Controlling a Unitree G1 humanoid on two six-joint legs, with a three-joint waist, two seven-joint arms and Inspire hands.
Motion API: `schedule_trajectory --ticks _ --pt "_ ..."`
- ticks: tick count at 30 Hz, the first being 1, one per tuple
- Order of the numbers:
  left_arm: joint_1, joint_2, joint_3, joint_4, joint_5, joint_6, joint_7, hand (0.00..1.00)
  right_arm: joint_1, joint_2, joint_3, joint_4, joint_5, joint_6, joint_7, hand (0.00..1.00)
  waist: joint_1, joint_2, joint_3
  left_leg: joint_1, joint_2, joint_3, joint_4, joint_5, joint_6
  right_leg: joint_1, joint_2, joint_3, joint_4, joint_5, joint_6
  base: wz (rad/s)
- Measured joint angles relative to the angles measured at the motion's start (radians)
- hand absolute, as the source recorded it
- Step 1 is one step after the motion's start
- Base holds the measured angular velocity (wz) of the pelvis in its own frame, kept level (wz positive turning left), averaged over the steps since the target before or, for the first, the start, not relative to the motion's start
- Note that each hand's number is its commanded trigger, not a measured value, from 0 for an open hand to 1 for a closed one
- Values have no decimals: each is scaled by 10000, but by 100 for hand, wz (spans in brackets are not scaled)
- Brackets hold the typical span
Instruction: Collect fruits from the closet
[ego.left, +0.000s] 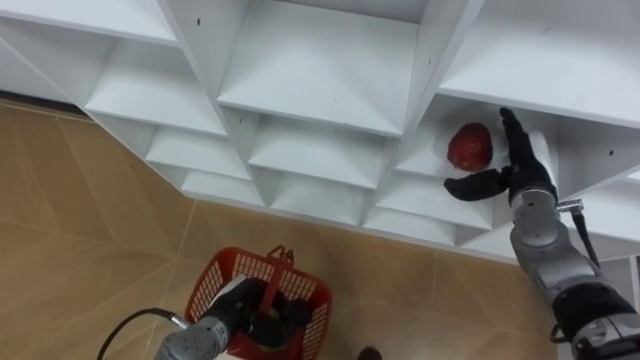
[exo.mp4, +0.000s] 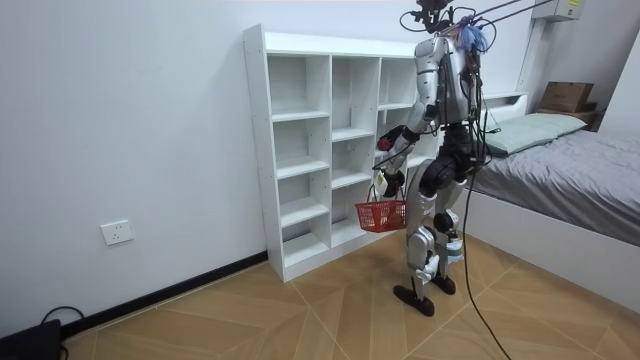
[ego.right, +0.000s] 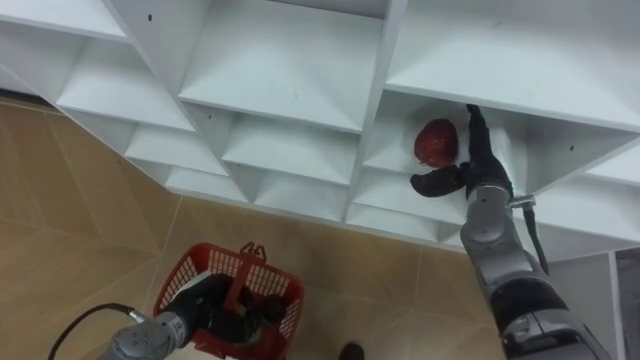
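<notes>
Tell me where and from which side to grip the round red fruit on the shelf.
Grip the round red fruit across its middle, coming through the open front of its white shelf compartment: a ball has no handle, and walls close the other sides. The open right hand is beside it, thumb below.

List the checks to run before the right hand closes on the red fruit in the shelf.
1. Red fruit lies in a compartment of the white shelf unit, nothing in front: ok.
2. Right hand open, fingers beside the fruit, thumb below it: ok.
3. Fruit grasped: not ok, not yet.
4. Red basket hangs at the left hand, off the floor: ok.
5. Free room in the basket: cannot tell.
</notes>
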Motion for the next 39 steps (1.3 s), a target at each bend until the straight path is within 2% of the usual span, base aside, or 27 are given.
schedule_trajectory --ticks 11,12,13,14,15,26,33,39 --pt "-8 6 -196 1 -177 0 164 100 -109 -4 108 0 3 95 29 0 -12 45 29 -3 3 -6 -5 -1 -1 7 3 -61 -3 4 -6 0" --pt "-12 7 -213 1 -178 0 189 100 -127 -5 166 1 2 104 27 40 -12 47 31 -3 5 -6 -4 -1 -1 6 4 -60 -3 6 -9 0" --pt "-16 5 -221 1 -178 0 195 100 -131 -5 174 1 0 105 27 63 -12 47 30 -2 5 -6 -3 -1 -1 6 5 -59 -3 6 -10 0" --pt "-31 9 -269 1 -179 0 211 100 -137 -5 181 1 -2 107 27 77 -10 47 31 -2 6 -6 2 -1 -1 6 4 -60 -3 7 -11 0" --pt "-41 10 -309 0 -179 0 220 100 -141 -6 180 2 -6 107 12 100 -10 48 31 -2 6 -6 6 -1 -1 6 2 -59 -2 7 -11 0" --pt "-41 -1 -640 0 -186 1 345 100 -414 -82 229 8 119 115 -143 100 -15 55 33 43 14 -43 -10 2 -6 114 25 -81 -109 18 -23 1" --pt "-90 -3 -677 -1 -186 -15 268 100 -529 196 561 -38 419 -113 341 100 22 76 25 55 7 -124 -25 2 -6 176 16 -159 -170 36 -21 2" --pt "-81 -9 -699 9 -187 -13 208 100 -530 241 585 -62 421 -115 593 100 25 129 16 62 -1 -132 17 3 -6 221 -2 -256 -167 35 -20 1"
